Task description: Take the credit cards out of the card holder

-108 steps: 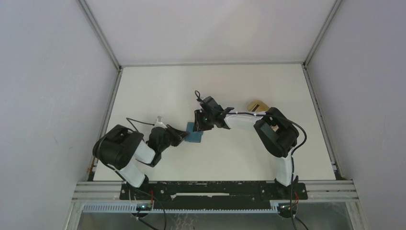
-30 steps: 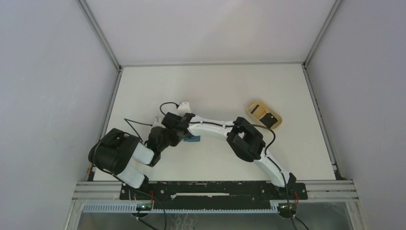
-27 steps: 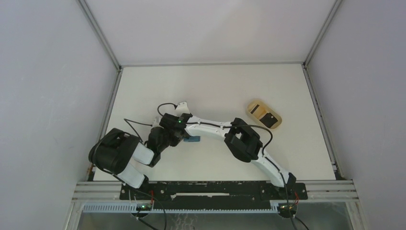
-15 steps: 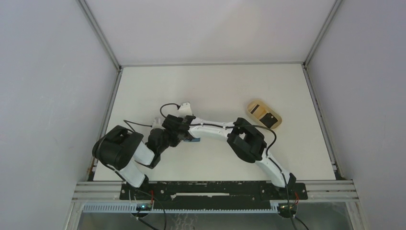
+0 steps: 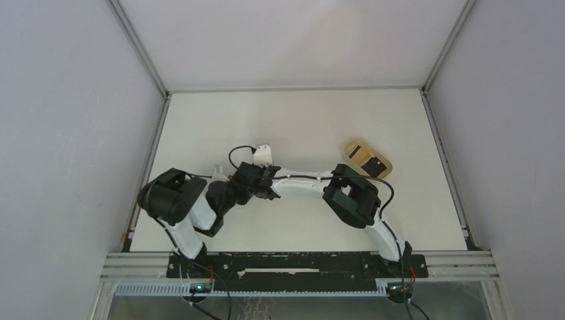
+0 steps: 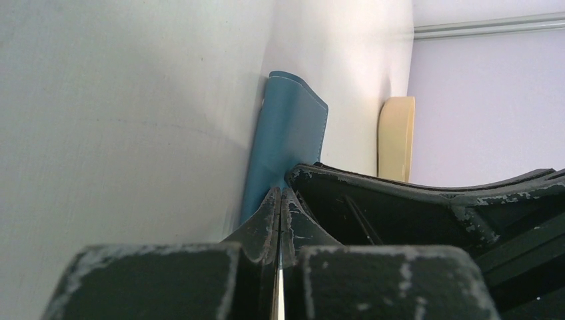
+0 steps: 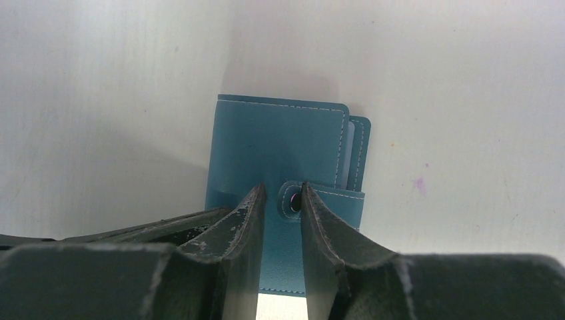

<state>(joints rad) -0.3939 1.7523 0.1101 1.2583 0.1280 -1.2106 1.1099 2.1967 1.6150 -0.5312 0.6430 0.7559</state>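
At the near left, the black-and-white left arm (image 5: pixel 174 203) crouches low over the white table (image 5: pixel 220 120). Its end effector (image 6: pixel 279 200) has its worn black fingers pressed tight together, tips right at the left edge of the small teal-blue leather card holder (image 7: pixel 280 143). From where I stand I can't say whether they have caught that edge or only touch it.

The holder lies flat and folded shut on the table, left of centre, its little snap tab (image 7: pixel 326 202) fastened across the cover. From above it is almost wholly hidden under the two wrists.

The right arm (image 5: pixel 350 197) stretches across from the near right, and its end effector (image 7: pixel 282 193) is down on the holder, fingers a narrow gap apart with the snap stud showing between the tips.

Well off to the right sits a pale tan oval tray (image 5: pixel 388 172) with a dark flat card (image 5: pixel 375 165) lying on it.
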